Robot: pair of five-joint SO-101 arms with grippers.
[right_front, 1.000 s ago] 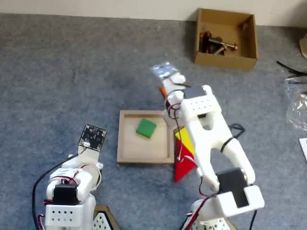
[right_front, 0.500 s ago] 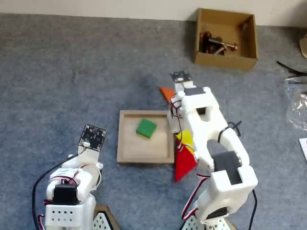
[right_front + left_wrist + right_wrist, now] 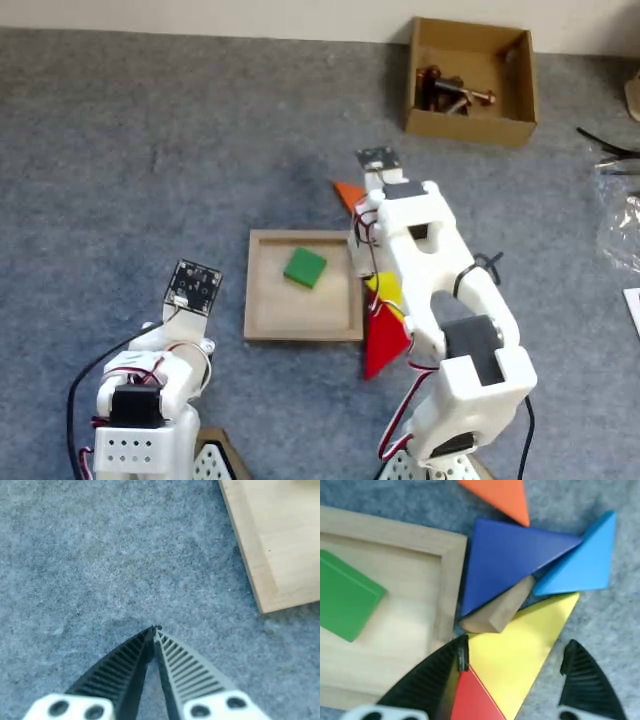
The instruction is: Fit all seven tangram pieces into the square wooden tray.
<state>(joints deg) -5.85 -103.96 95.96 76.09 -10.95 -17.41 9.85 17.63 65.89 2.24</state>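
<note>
**Handling.** The tangram pieces look like flat, rigid painted blocks: probably light, not fragile, with smooth faces that may slip under a shallow pinch. They are best taken across two opposite edges, not by a corner.

The six loose pieces lie on the carpet just beside the tray's wall, packed edge to edge:
- yellow triangle point(image 3: 520, 650)
- red triangle point(image 3: 470, 700)
- tan piece point(image 3: 497, 612)
- dark blue triangle point(image 3: 505, 560)
- light blue triangle point(image 3: 585, 562)
- orange triangle point(image 3: 502, 495), slightly apart from the rest

The yellow triangle touches the red and tan pieces, and its free edge faces bare carpet. A finger probably finds room there more easily than on the tray side.

**Grippers.** The right gripper point(image 3: 516, 652) stands wide open over the yellow triangle, one finger to each side, and grasps nothing. The left gripper point(image 3: 155, 630) has its jaws pressed together and empty, over the carpet near a corner of the tray.

**Containers.** The square wooden tray point(image 3: 255, 290) holds one piece only, the green square point(image 3: 304, 267), lying turned at an angle to the walls and towards the far side. The cardboard box point(image 3: 465, 128), well apart, holds a few copper-coloured items point(image 3: 450, 92) of unclear kind.
</note>
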